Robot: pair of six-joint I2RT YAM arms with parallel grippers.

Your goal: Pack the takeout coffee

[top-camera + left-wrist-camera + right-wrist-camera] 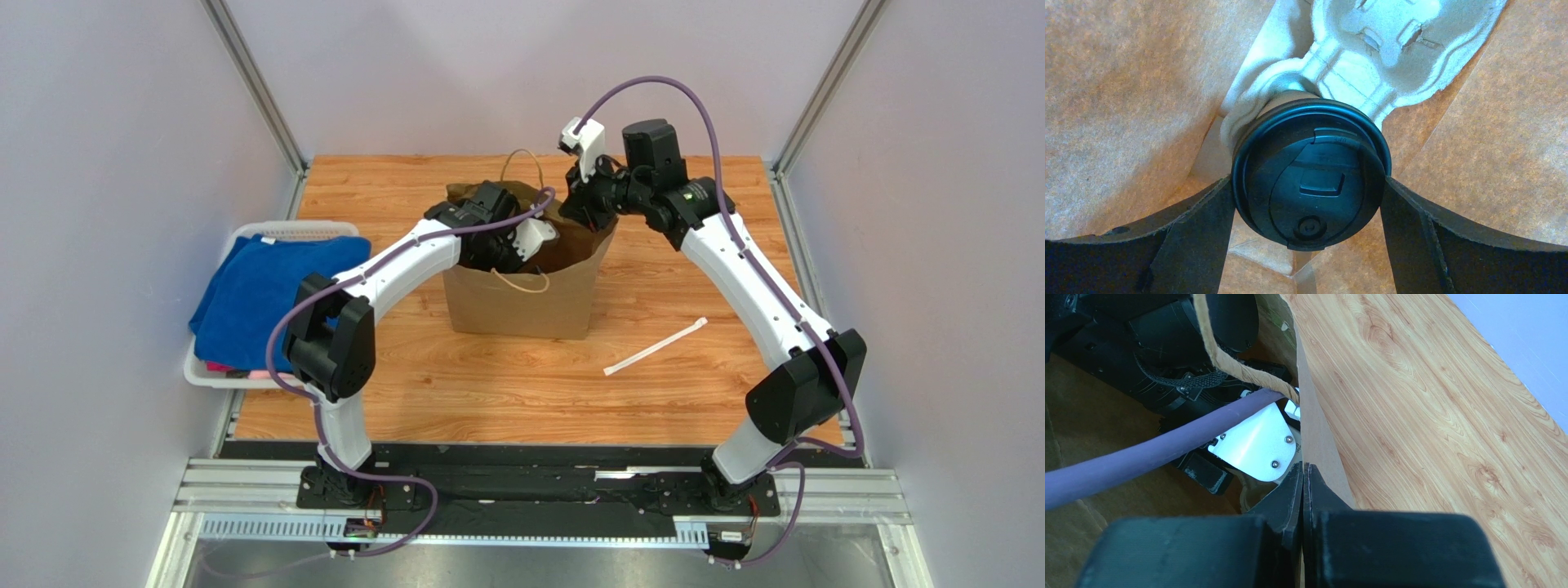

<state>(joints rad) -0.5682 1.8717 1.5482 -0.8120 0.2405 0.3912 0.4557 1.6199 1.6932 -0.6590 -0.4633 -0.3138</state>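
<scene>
The takeout coffee shows in the left wrist view as a round black lid (1318, 184) with a bit of kraft cup wall (1290, 98) under it. It is inside the tall brown paper bag (521, 304), with its base at a pocket of the pulp tray (1389, 43) on the bag floor. My left gripper (1307, 184) reaches down into the bag (497, 243), and its fingers (1198, 226) press both sides of the lid. My right gripper (1304, 473) is shut on the bag's rim (1318, 441) at the bag's far right corner (577, 202) and holds the mouth open.
A white basket (294, 228) with a blue towel (264, 294) stands at the table's left edge. A paper-wrapped straw (656, 347) lies right of the bag. Grey walls close in on both sides. The left arm's purple cable (1137, 459) crosses the bag mouth.
</scene>
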